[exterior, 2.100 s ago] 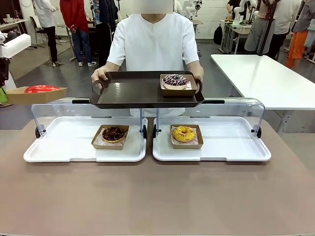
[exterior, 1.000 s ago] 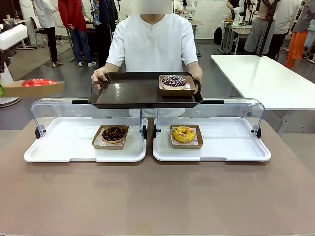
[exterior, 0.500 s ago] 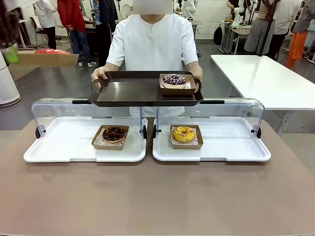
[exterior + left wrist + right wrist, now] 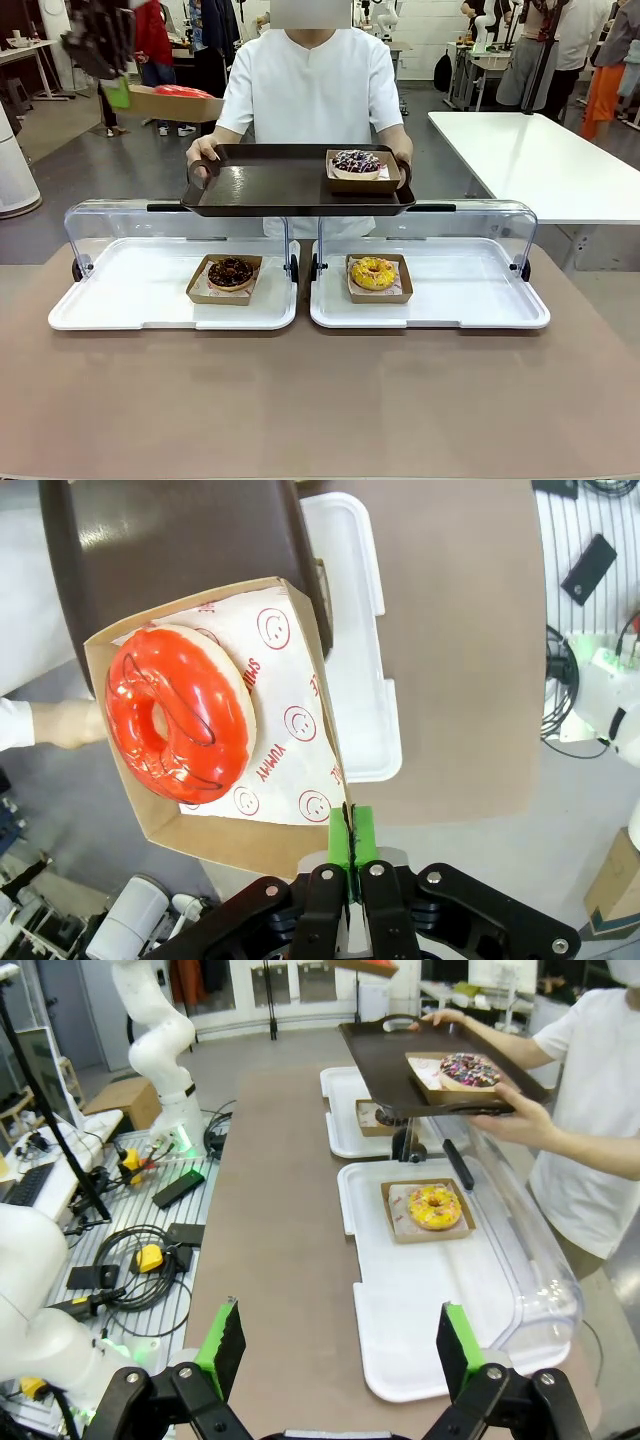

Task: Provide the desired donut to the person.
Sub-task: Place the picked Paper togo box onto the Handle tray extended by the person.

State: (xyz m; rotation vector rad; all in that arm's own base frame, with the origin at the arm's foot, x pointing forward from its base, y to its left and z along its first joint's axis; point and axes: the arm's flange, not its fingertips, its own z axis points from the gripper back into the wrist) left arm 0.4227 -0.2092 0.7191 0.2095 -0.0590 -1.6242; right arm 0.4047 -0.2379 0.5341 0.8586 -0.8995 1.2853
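My left gripper (image 4: pixel 119 92) hangs high at the far left, shut on the edge of a cardboard box (image 4: pixel 170 103) that holds a red glazed donut (image 4: pixel 182 92). In the left wrist view the green pads (image 4: pixel 362 835) pinch the box wall (image 4: pixel 325 695), with the red donut (image 4: pixel 180 725) lying inside. The person (image 4: pixel 312 85) in white holds a dark tray (image 4: pixel 270 190) carrying a sprinkled donut (image 4: pixel 355 162). The held box hovers just left of and above that tray. My right gripper (image 4: pixel 340 1350) stands open over the table's near right side.
Two white display trays (image 4: pixel 140 300) (image 4: pixel 470 300) with raised clear lids lie on the brown table. One holds a chocolate donut (image 4: pixel 231 272), the other a yellow donut (image 4: pixel 373 272). A white table (image 4: pixel 540 160) stands at the back right.
My left gripper has carried the boxed red donut up and to the right, from the far left edge toward the person's tray. The person's tray has stayed put.
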